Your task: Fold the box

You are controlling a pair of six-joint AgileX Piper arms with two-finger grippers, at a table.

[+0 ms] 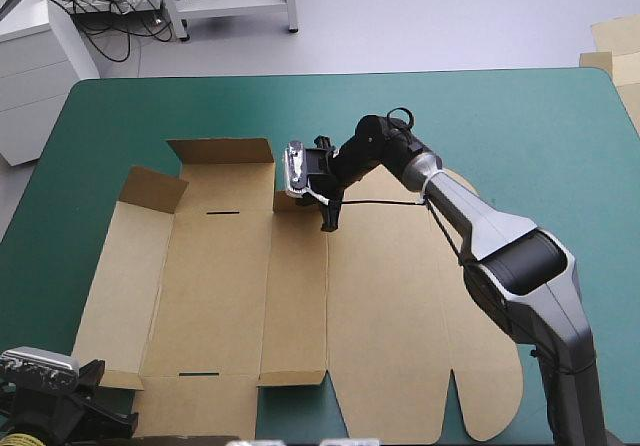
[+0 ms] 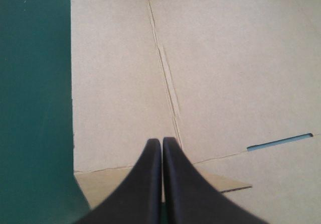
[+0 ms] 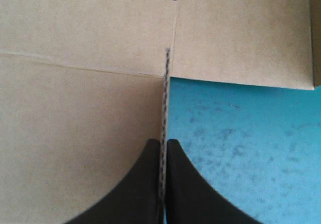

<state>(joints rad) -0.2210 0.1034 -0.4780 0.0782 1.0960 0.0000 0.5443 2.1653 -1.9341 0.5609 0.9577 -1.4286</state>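
Left gripper (image 2: 161,141), fingers together and empty, sits lower left; your right gripper (image 1: 328,218) pinches the far edge of the brown box (image 1: 380,306), which lies flat mid-frame, long axis left-right.

flr (image 1: 420,16) pale grey | wht cabinet (image 1: 30,96) far L | tbl cover (image 1: 520,136) teal-green

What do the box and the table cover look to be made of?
The box: matte brown corrugated board; the edge pinched in the right gripper shows fluting. The teal-green cover: probably a matte mat or fabric, faintly mottled, without glare.
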